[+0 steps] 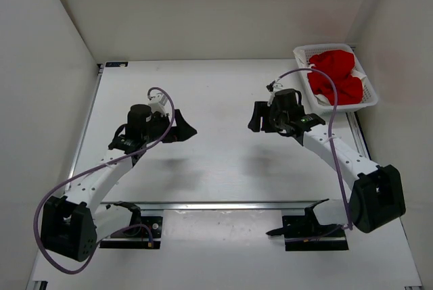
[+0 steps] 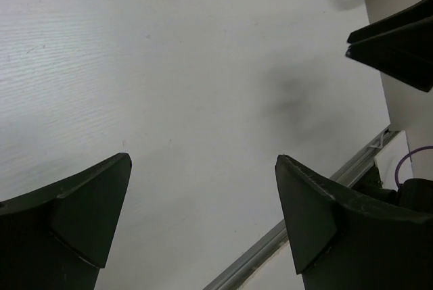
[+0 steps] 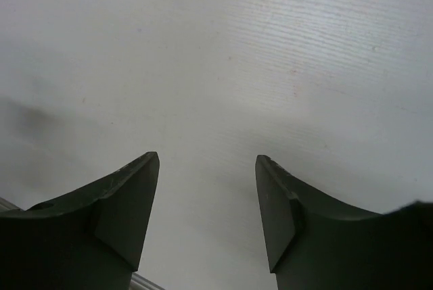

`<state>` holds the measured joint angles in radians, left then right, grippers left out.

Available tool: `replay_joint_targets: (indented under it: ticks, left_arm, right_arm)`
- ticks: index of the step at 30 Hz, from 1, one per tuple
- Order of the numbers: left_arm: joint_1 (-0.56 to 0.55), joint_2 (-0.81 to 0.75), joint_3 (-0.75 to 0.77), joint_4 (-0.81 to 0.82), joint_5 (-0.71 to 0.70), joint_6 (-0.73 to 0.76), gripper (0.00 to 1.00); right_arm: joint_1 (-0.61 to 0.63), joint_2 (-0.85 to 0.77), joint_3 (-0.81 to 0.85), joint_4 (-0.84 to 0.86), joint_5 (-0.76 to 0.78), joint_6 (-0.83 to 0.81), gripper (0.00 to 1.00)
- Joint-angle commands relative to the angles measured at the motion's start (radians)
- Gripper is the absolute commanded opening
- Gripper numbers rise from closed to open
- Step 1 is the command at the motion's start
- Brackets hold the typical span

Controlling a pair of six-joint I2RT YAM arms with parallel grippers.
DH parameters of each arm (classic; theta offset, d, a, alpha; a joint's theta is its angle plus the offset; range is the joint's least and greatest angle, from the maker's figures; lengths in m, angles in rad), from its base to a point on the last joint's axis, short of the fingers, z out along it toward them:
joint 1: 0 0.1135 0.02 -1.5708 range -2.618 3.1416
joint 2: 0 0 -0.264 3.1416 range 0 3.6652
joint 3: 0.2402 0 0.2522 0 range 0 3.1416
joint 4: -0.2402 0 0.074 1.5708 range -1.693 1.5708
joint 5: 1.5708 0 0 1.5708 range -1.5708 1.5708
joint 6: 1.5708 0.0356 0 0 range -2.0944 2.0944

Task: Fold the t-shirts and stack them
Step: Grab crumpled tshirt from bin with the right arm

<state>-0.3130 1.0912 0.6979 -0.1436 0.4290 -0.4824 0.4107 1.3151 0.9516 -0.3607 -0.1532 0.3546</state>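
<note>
Well apart from right tool [image 1: 255, 117], red t-shirt [image 1: 336, 77] in basket [image 1: 304, 50]

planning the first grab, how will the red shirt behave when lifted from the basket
Probably floppy: the red shirt lies crumpled, so it should drape when lifted. Likely light for its bulk, being cloth. It fills the basket, so a pull may drag the basket along.

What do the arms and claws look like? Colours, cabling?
Both arms match: left arm and right arm have white perforated links, boxy black bases and black wrists. A purple cable loops outside each. Left claw and right claw have matte black, wedge-shaped fingers. No markings visible.
</note>
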Motion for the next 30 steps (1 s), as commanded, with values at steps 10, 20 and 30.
replay_joint_targets:
  ticks: [10,20,30]
  left_arm:
    - [-0.072,-0.07,0.058,0.0,0.028,0.005,0.98]
    - [-0.093,0.03,0.006,0.068,-0.045,-0.107,0.86]
    - [-0.175,0.058,-0.043,0.133,-0.085,-0.117,0.5]
  right_arm:
    - [-0.124,0.107,0.281,-0.07,0.012,-0.031,0.07]
    - [-0.49,0.277,0.608,-0.186,0.286,-0.094,0.0]
    - [-0.599,0.659,0.909,-0.228,0.481,-0.2,0.46]
